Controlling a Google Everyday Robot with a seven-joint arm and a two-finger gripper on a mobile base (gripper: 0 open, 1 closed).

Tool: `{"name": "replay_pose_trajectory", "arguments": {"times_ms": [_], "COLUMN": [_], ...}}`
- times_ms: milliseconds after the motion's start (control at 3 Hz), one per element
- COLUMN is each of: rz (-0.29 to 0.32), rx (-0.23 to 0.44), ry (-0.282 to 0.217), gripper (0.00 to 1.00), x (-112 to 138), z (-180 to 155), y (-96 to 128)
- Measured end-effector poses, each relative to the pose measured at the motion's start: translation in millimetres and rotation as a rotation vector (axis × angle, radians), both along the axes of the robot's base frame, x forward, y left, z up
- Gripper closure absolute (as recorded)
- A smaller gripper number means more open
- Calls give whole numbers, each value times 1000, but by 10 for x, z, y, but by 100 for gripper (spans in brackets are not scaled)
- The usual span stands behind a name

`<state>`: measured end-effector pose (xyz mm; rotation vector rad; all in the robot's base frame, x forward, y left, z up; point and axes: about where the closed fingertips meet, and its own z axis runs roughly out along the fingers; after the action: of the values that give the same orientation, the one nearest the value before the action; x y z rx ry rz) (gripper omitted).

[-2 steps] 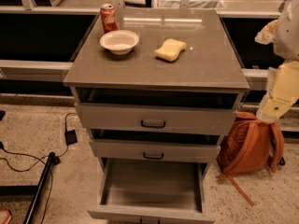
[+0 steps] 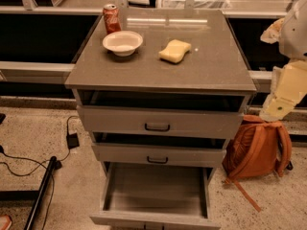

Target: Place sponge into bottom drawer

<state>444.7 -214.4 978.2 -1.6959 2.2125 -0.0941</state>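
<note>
1. Nothing on the cabinet has shifted since the earlier frame. The arm at the right edge sits in much the same place too.
2. At the far left, a red can [image 2: 111,17] stands upright at the back corner of the cabinet top [image 2: 211,73]. A white bowl [image 2: 123,42] sits just in front of it. Leave both alone.
3. The sponge [image 2: 175,51] lies flat near the middle of the top, right of the bowl and apart from it. Expect it to be light, soft foam that squashes and springs back, so it is neither fragile nor slippery. Take it across its pinched waist from above and close gently.
4. Below the two upper drawers [image 2: 157,126], the bottom drawer [image 2: 153,188] stands pulled out. A light sponge may bounce, so release it low.
5. The gripper [image 2: 279,98] is probably the cream end piece beside the cabinet's right side. It sits higher than the top, above an orange backpack [image 2: 256,147] and well apart from the sponge. You cannot tell whether it is open or closed, but it does not hold the sponge.
</note>
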Motion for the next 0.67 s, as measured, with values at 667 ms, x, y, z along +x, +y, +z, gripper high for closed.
{"name": "replay_pose_trajectory", "arguments": {"times_ms": [667], "rz": [-82], "rx": [191], "ry": [-71], "gripper": [0], "x": [1324], "z": [-93], "y": [200]}}
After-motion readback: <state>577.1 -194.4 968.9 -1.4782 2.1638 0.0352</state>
